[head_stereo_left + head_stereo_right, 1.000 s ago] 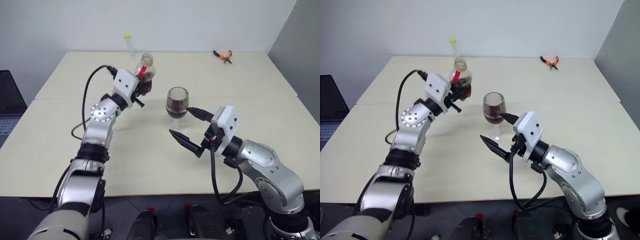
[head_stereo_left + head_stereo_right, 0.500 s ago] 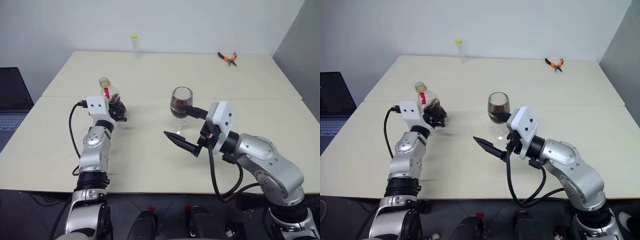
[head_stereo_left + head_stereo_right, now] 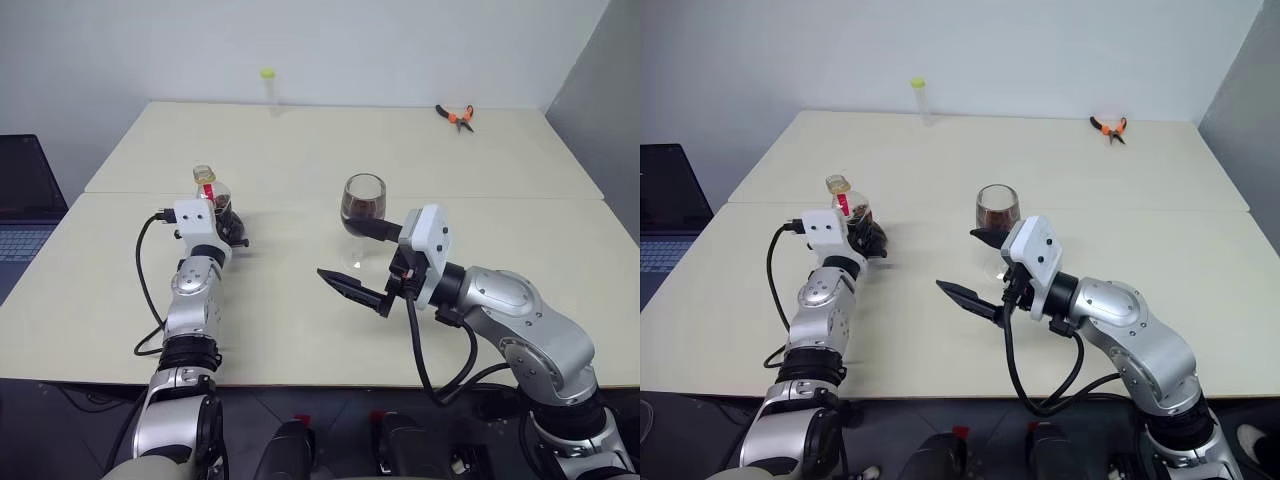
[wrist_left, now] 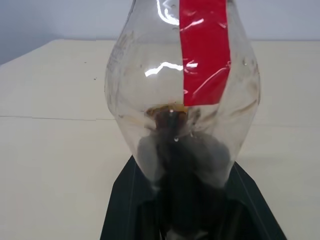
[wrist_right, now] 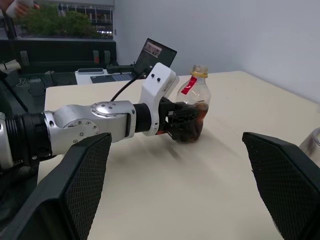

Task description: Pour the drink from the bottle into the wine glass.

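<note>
On the left side of the pale counter (image 3: pixel 300 330) the bottle (image 3: pixel 212 196) stands upright, uncapped, with the drink (image 5: pixel 196 116) — dark brown — filling about its lower half and a red strip of label running down its neck. The left tool (image 3: pixel 232 227) has its black fingers around the bottle's lower body; the right wrist view shows them (image 5: pixel 181 125) wrapped about the base, and the left wrist view shows the clear bottle wall (image 4: pixel 182 100) close between them. The fingers pinch the bottle, though how firmly they press cannot be told.

Toward the middle of the counter, well apart from the bottle, stands the wine glass (image 3: pixel 362 204), upright on its foot, its bowl about half full of the dark drink. The right tool (image 3: pixel 365 260) hangs just in front of the glass — its two black fingers are spread wide, one near the bowl's right side, the other pointing out low over the bare counter to the left. It holds nothing and whether the upper finger touches the glass cannot be told.

At the far edge of the counter a thin clear tube (image 3: pixel 268 90) with a yellow-green cap stands upright, and a pair of orange-handled pliers (image 3: pixel 453 116) lies at the far right. A dark laptop (image 3: pixel 25 205) sits off the counter's left side.
</note>
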Robot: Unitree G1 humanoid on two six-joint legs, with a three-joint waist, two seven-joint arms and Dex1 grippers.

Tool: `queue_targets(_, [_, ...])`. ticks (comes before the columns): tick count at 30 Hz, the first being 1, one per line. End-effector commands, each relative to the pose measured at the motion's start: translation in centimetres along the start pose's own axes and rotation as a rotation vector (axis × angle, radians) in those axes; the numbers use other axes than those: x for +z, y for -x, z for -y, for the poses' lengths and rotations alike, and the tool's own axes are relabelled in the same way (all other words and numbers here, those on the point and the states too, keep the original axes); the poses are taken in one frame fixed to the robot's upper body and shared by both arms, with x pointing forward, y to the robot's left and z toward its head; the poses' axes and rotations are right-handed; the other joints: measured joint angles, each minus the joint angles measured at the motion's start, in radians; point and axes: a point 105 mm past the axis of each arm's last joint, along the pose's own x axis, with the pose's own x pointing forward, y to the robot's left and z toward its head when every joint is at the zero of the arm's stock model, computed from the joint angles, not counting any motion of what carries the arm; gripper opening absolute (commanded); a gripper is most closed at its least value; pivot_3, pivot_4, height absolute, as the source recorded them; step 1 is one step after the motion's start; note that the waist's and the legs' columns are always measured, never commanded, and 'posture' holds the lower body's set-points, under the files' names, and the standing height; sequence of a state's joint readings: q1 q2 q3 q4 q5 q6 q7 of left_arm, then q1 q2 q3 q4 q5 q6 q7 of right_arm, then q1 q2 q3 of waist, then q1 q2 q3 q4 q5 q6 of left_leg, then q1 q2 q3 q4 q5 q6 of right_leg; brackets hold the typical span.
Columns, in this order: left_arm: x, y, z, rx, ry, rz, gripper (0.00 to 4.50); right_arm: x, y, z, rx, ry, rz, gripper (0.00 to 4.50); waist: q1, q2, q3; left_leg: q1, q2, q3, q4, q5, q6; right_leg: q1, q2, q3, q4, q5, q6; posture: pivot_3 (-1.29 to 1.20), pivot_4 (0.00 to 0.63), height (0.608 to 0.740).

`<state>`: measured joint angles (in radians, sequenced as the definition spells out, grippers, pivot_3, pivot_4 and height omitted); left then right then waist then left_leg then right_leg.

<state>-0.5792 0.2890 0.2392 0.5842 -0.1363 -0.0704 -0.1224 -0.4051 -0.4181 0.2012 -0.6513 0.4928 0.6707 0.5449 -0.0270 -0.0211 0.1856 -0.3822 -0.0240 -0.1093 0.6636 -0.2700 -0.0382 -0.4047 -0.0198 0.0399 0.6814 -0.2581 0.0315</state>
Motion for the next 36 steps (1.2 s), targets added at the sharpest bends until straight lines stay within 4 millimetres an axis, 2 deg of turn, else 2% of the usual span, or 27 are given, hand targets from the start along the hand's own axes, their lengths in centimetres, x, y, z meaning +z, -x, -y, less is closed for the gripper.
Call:
queue_targets(1, [1.1, 0.1, 0.6, -0.027, -0.012, 0.062, 2.06, 0.7, 0.2, -0.4, 0.010, 0.023, 0.022, 4.50, 0.000, 0.000, 0.000, 0.000, 0.000, 0.000, 0.000, 0.000, 0.000, 0.000, 0.000, 0.000, 0.000, 0.000, 0.000, 0.00, 0.150, 0.740])
queue_targets(7, [1.1, 1.7, 0.3, -0.026, -0.003, 0.093, 3.98, 0.6, 0.7, -0.5, 0.006, 0.022, 0.019, 4.50, -0.003, 0.000, 0.000, 0.000, 0.000, -0.001, -0.001, 0.000, 0.000, 0.000, -0.001, 0.001, -0.001, 0.000, 0.000, 0.00, 0.150, 0.740])
queue_targets(9, [1.3, 2.5, 0.3, -0.023, 0.005, 0.104, 4.47, 0.6, 0.9, -0.5, -0.004, 0.019, 0.021, 4.50, -0.003, 0.000, 0.000, 0.000, 0.001, -0.001, -0.001, 0.000, 0.000, -0.001, -0.001, 0.001, -0.001, 0.000, 0.000, 0.00, 0.150, 0.740])
queue_targets(13, [1.3, 4.6, 0.0, -0.023, -0.010, 0.079, 4.47, -0.1, 2.1, 0.6, -0.136, -0.008, 0.037, 4.50, -0.002, 0.000, 0.000, 0.000, 0.001, -0.002, -0.001, 0.000, 0.000, 0.000, -0.001, 0.001, -0.001, 0.000, 0.000, 0.00, 0.150, 0.740])
queue_targets(17, [0.7, 7.2, 1.1, -0.063, -0.045, 0.019, 4.47, -3.4, 4.9, 2.4, -0.376, -0.034, -0.023, 4.50, -0.001, -0.001, 0.000, 0.000, 0.001, -0.001, -0.002, 0.000, 0.000, 0.000, -0.001, 0.002, -0.001, 0.000, 0.000, 0.00, 0.150, 0.740])
queue_targets(20, [-0.1, 8.2, 1.7, -0.032, -0.091, -0.024, 4.47, -6.1, 7.1, 4.3, -0.586, -0.056, -0.039, 4.50, 0.001, -0.001, 0.000, 0.000, 0.000, -0.001, -0.002, 0.000, 0.000, 0.000, -0.001, 0.002, -0.002, -0.001, 0.002, 0.00, 0.150, 0.740])
queue_targets(23, [0.1, 8.9, 2.6, -0.033, -0.117, -0.007, 4.47, -9.2, 9.3, 5.5, -0.787, -0.033, -0.061, 4.50, 0.000, -0.001, -0.001, 0.002, 0.001, 0.002, -0.001, 0.000, 0.000, 0.002, 0.000, 0.001, -0.002, -0.002, 0.005, 0.00, 0.150, 0.740])
queue_targets(29, [0.6, 9.6, 2.8, -0.042, -0.104, 0.025, 4.47, -12.3, 10.3, 6.5, -0.956, -0.125, -0.027, 4.50, -0.006, 0.000, -0.001, 0.004, 0.003, 0.004, -0.002, 0.002, 0.000, 0.001, 0.003, 0.002, -0.001, 0.000, 0.003, 0.00, 0.150, 0.740])
queue_targets(36, [-0.1, 10.5, 2.3, -0.054, -0.088, 0.003, 4.47, -13.4, 10.4, 6.6, -0.943, -0.049, -0.051, 4.50, -0.004, 0.001, -0.001, 0.002, 0.002, 0.005, -0.003, 0.002, 0.000, 0.001, 0.002, 0.002, -0.002, 0.000, 0.002, 0.00, 0.150, 0.740])
